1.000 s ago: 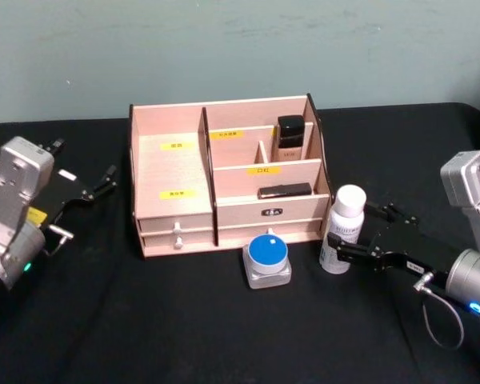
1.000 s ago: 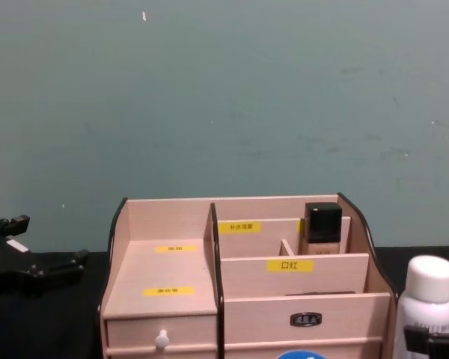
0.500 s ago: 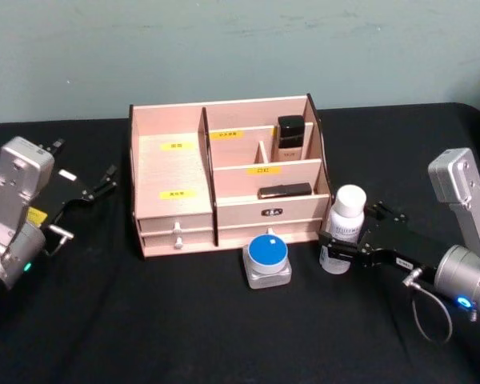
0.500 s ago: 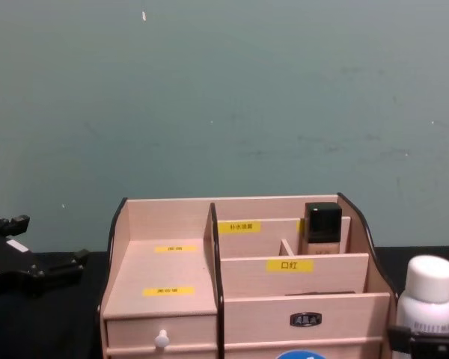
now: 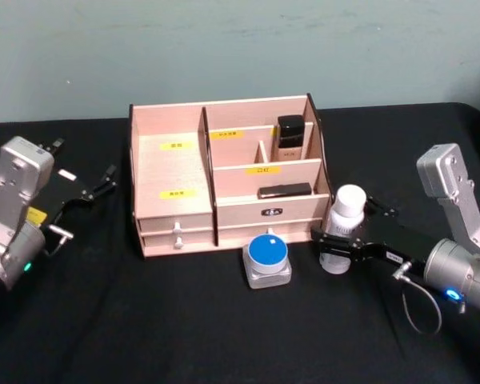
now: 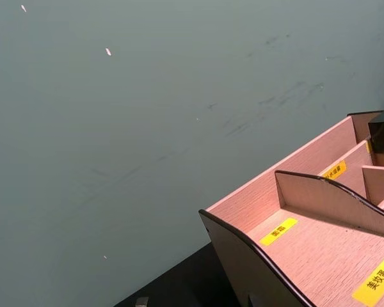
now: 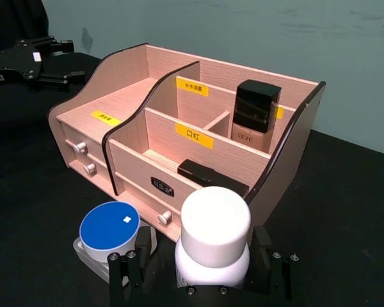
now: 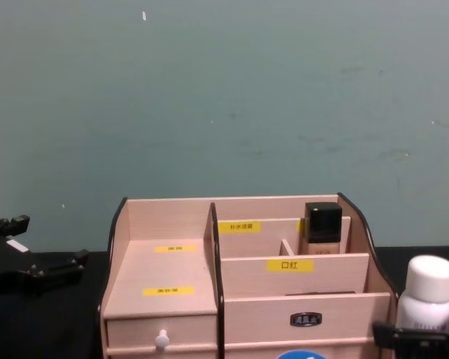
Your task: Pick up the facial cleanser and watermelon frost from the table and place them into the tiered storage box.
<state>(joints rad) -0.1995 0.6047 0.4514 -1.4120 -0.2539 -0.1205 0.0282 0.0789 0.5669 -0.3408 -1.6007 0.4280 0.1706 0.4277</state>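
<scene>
The facial cleanser [image 5: 350, 202], a white-capped bottle, stands on the black table [image 5: 184, 320] right of centre in the head view, just beside the right end of the tiered storage box [image 5: 172, 172]. We see the right gripper [image 5: 342, 232] open around its lower body, one finger on either side. The blue-lidded watermelon frost [image 5: 267, 256] sits just in front of the box. At centre left the left gripper [image 5: 86, 160] rests, fingers spread.

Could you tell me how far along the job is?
Neither item is boxed yet. The right claw sits open around the white bottle on the table. Remaining: move it and the blue-lidded jar into the tiered storage box. The left claw idles beside it.
</scene>
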